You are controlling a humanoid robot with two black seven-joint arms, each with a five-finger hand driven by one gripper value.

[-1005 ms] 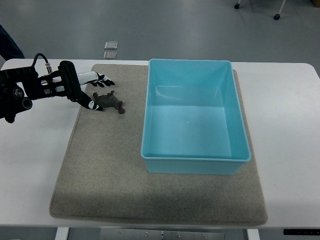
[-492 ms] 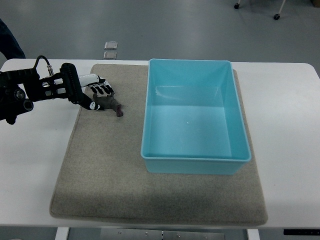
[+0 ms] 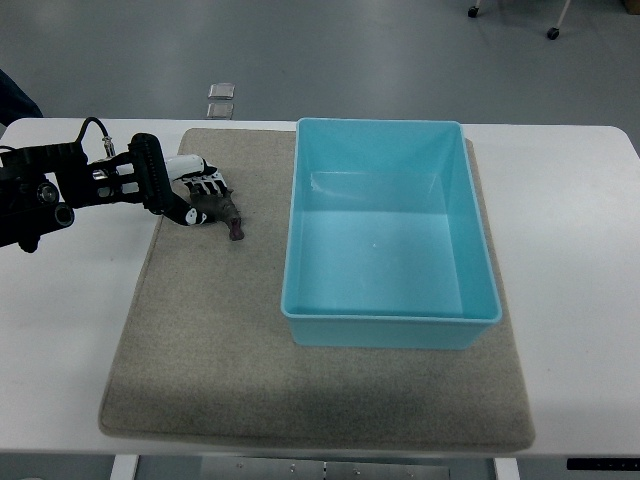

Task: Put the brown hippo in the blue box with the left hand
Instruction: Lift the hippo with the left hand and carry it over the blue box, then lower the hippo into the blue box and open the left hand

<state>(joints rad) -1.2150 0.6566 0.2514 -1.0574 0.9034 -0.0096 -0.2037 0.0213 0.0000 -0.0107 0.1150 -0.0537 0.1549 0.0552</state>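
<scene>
The brown hippo lies on the grey mat, left of the blue box. My left hand comes in from the left edge and has its black and white fingers curled over the hippo's back, thumb on its near side. The hippo still rests on the mat; its right end and a leg stick out from under the hand. The blue box is open, empty and sits on the mat's right half. The right arm is out of view.
The mat lies on a white table. Two small clear squares lie on the floor beyond the table's far edge. A dark sleeve shows at the far left edge.
My left hand has moved right and its fingers have come down from beside the hippo onto it, closing around it. The hippo has shifted slightly on the mat.
</scene>
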